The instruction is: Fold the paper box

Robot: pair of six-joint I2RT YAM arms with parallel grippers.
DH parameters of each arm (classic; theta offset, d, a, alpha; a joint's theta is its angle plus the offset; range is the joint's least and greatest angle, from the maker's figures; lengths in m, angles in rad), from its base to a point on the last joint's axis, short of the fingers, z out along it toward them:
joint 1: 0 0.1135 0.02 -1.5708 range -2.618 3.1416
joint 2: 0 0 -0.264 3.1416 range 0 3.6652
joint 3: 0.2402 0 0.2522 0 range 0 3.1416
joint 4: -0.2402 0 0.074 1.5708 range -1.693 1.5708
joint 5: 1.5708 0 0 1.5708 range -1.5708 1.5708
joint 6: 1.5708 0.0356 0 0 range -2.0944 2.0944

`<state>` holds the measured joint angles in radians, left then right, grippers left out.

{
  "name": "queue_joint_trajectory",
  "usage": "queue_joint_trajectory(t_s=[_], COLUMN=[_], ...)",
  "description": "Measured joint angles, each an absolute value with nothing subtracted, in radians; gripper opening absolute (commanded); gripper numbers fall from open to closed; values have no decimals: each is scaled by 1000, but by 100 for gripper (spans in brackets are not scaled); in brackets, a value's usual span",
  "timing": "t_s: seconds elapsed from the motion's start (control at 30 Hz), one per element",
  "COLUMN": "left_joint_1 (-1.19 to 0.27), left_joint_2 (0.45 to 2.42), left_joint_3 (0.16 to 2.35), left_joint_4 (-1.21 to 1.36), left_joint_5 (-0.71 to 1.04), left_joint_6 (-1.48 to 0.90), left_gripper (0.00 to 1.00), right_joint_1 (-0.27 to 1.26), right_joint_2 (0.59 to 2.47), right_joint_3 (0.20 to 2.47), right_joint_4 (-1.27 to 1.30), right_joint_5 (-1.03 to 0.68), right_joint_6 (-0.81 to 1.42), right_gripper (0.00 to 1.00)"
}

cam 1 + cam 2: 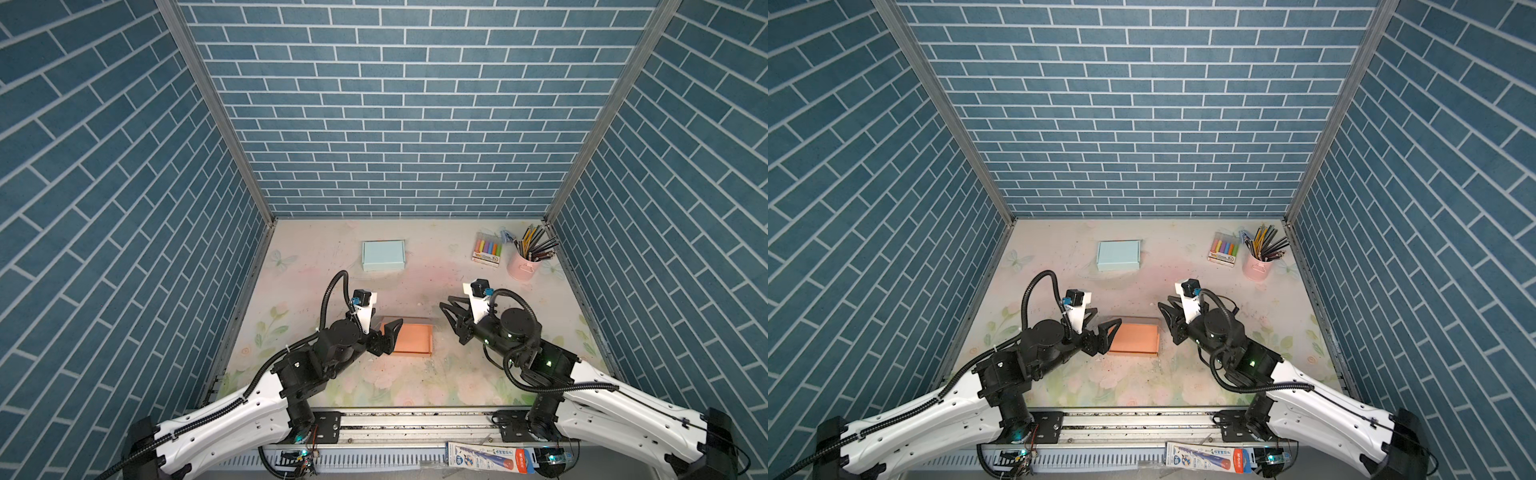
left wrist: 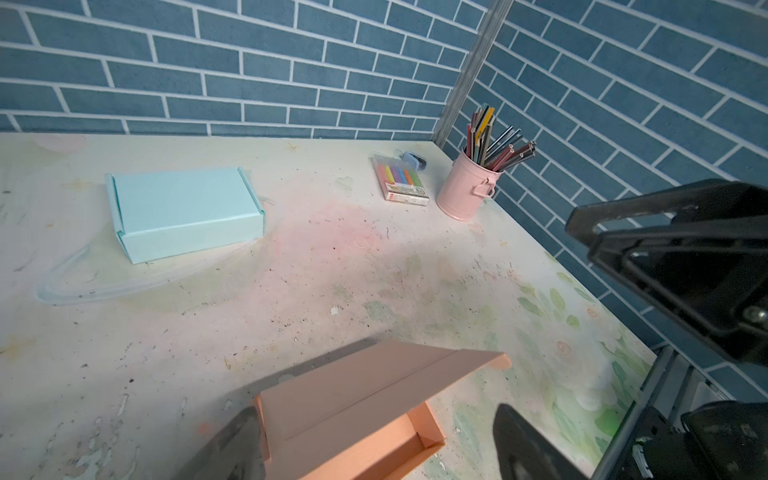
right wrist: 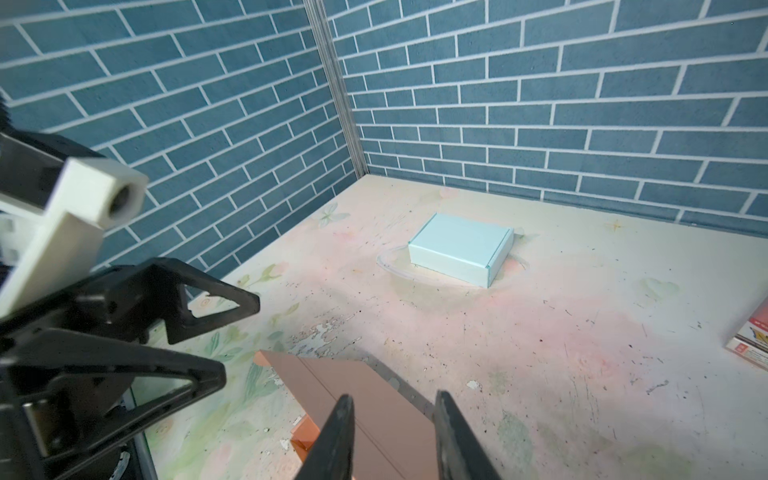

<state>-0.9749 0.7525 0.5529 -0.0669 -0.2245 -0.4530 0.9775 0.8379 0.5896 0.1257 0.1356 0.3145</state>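
Orange paper box (image 1: 413, 338) sits lid-up between left jaws and right jaws (both apart), blue box (image 1: 383, 254) beyond.

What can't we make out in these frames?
- Orange box: in both top views its left edge is hidden under a left gripper finger.
- Left wrist view: the box's near end is cut off by the frame edge.
- Right wrist view: the box's inside is hidden by its raised lid and the right gripper.
- Marker pack: the label is too small to read.
- Blue-grey item: half hidden behind the pack, unidentifiable.
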Motion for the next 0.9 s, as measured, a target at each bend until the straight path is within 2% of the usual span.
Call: queue_joint_trajectory(t_s=[0.3,0.5,0.9], left_joint_1=[-716,-697,-696], left_joint_2=[967,1027,1083], left_joint_3=[671,667,595], left_joint_4=[-106,-104,-52], left_joint_5=[-93,-45,6], left_joint_6=[-455,-450,-453], left_gripper=[87,76,74], right_joint_1=[932,920,910], right_joint_2=[1029,1128,1169], right_joint_3=[704,709,686], right_joint_4=[60,52,57], right_joint_5=[103,81,49], right_joint_6=[314,315,318], right_gripper=[34,33,32])
